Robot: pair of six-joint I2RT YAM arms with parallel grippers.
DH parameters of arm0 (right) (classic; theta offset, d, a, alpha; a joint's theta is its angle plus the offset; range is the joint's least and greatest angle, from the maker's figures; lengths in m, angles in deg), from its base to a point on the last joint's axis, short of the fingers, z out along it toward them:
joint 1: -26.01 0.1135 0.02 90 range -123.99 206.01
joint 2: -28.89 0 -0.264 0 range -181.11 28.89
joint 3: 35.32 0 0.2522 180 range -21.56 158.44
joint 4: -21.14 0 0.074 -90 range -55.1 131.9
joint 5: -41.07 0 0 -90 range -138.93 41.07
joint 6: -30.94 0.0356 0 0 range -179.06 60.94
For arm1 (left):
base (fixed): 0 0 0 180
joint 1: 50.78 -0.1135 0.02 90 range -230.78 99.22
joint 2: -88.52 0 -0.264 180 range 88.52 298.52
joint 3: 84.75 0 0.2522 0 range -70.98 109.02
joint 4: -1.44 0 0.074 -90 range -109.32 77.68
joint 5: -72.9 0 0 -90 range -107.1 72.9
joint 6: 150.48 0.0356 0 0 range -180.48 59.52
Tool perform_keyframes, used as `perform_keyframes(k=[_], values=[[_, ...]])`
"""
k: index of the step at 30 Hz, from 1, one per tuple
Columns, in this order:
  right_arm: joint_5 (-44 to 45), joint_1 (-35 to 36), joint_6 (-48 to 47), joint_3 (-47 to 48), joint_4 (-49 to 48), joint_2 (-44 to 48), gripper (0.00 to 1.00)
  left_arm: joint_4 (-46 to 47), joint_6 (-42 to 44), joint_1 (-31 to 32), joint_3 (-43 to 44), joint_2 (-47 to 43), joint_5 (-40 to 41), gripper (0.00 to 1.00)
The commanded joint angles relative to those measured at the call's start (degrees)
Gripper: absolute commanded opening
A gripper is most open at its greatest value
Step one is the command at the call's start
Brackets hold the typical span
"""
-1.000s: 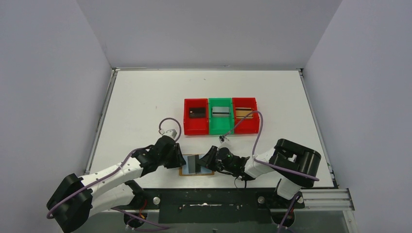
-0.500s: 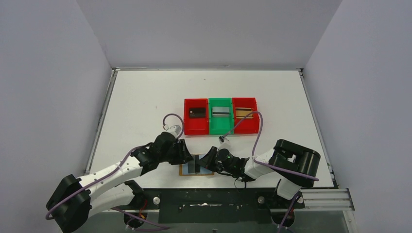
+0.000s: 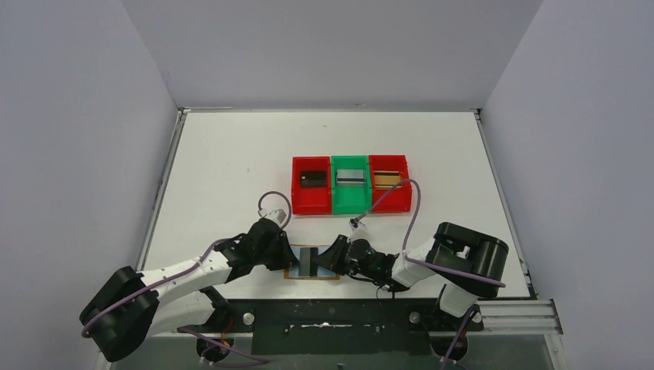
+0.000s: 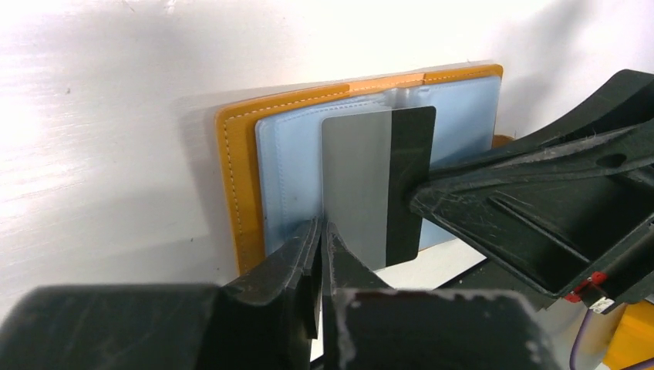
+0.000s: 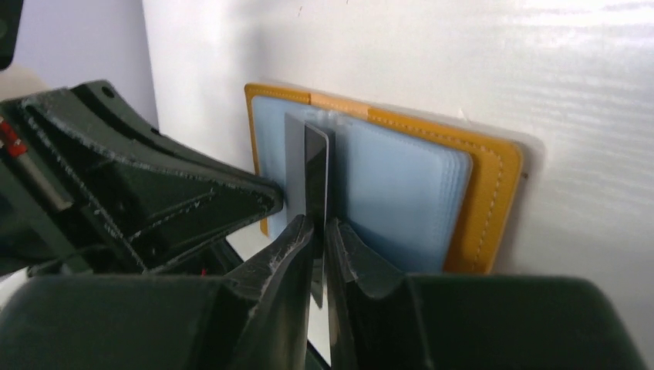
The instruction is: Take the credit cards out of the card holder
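The card holder [image 3: 294, 274] lies open at the near table edge, showing a mustard border [image 4: 235, 185] and pale blue pockets [image 5: 401, 193]. A silver-grey credit card with a black stripe [image 4: 359, 181] stands up out of its middle [image 3: 308, 260]. My right gripper [image 5: 318, 227] is shut on this card's edge, reaching in from the right [image 3: 332, 258]. My left gripper [image 4: 321, 227] is shut, its tips against the pale blue pocket at the card's lower left corner [image 3: 291, 258]. Whether it pinches anything there is hidden.
Three bins stand in a row mid-table: a red one [image 3: 299, 202] with a black card [image 3: 311, 179], a green one [image 3: 348, 205] with a silver card [image 3: 351, 176], and a red one [image 3: 389, 203] with a gold-brown card [image 3: 388, 178]. The black base rail runs just on the near side of the holder.
My left gripper lifted off to the upper right with its jaws wider, then came back down onto the holder's left side and shut. The right gripper kept its hold on the standing card.
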Motion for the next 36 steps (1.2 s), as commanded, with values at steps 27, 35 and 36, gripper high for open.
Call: perform_keyframes(k=[27, 35, 36], values=[[1.9, -1.0, 1.5, -2.0, 7.2, 6.4, 0.0, 2.2, -1.9, 0.5, -4.9, -9.4, 6.5, 0.18], [6.7, 0.1, 0.1, 6.0, 21.5, 7.0, 0.0, -5.2, 1.4, 0.7, -1.1, -11.2, 10.8, 0.4], [7.0, 0.1, -0.3, 6.4, 22.5, 7.2, 0.0, -5.2, 1.4, 0.7, -1.1, -10.6, 10.6, 0.41]])
